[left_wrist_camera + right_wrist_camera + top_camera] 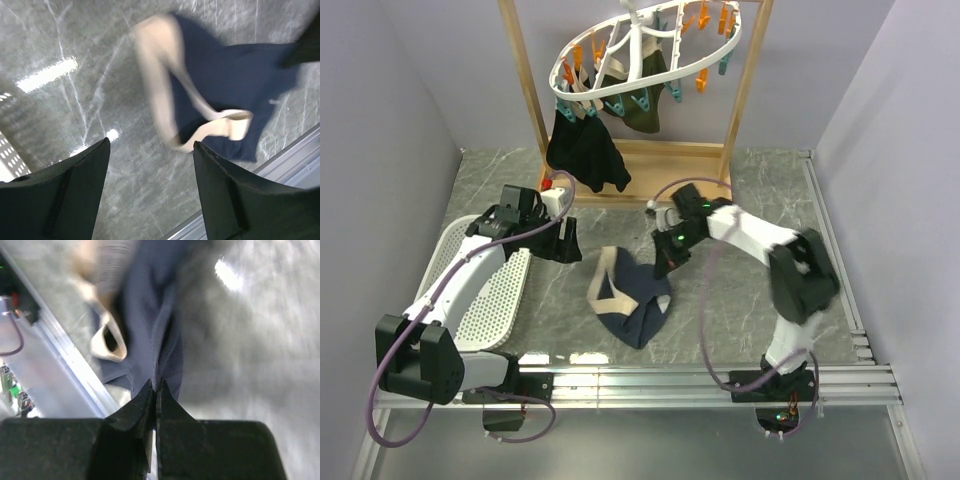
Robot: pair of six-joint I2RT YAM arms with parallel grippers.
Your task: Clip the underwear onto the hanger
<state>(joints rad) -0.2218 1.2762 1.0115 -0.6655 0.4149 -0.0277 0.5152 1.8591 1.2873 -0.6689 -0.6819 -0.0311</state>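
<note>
Two arms reach in over the grey marbled table (760, 190). Far left, a white perforated tray (505, 295) lies on the table, with your left arm stretched across it. Your left gripper (566, 240) sits just left of the underwear (625, 300), jaws wide, nothing between them. The left wrist view shows bare table between the two dark fingers (75, 190), with the garment up and to the right of them, not touching. At the back of the table, the wooden frame stand (525, 90) carries the hanger (638, 45), a white oval ring hung tilted, with orange and teal pegs around its rim. A black garment (585, 155) hangs from pegs at the ring's left end; an olive-green garment (645, 100) hangs under its middle. The underwear lies on the table at centre, between your two grippers and well apart from the hanger: navy, crumpled, pale beige waistband showing on its left side. Your right gripper (665, 265) is at the garment's upper right edge, jaws closed tight on a fold of navy fabric, and the right wrist view shows the tips pinched on that fold. Both wrist views are blurred
</note>
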